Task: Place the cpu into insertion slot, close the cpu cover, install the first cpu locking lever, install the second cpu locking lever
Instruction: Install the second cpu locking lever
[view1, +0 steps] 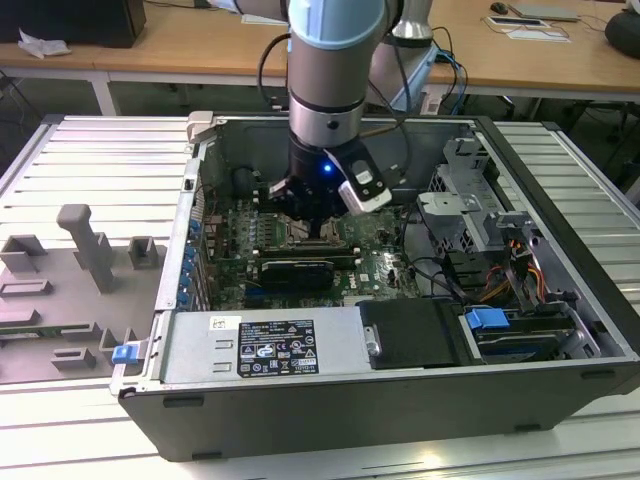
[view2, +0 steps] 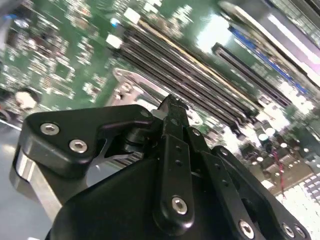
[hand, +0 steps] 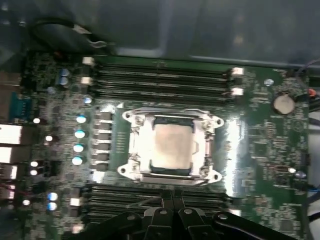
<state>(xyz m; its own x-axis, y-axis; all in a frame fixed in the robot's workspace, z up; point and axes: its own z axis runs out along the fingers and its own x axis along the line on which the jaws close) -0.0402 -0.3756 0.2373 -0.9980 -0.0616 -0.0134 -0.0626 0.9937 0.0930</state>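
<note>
The arm reaches straight down into the open computer case, which lies on the ribbed metal surface. Its pincer hangs low over the motherboard, fingers pressed together with nothing between them, just beside the socket. In the first wrist view the cpu sits flat in the insertion slot, and the cpu cover frames it, lying down around the chip. Long memory slots run along both sides of the socket.
</note>
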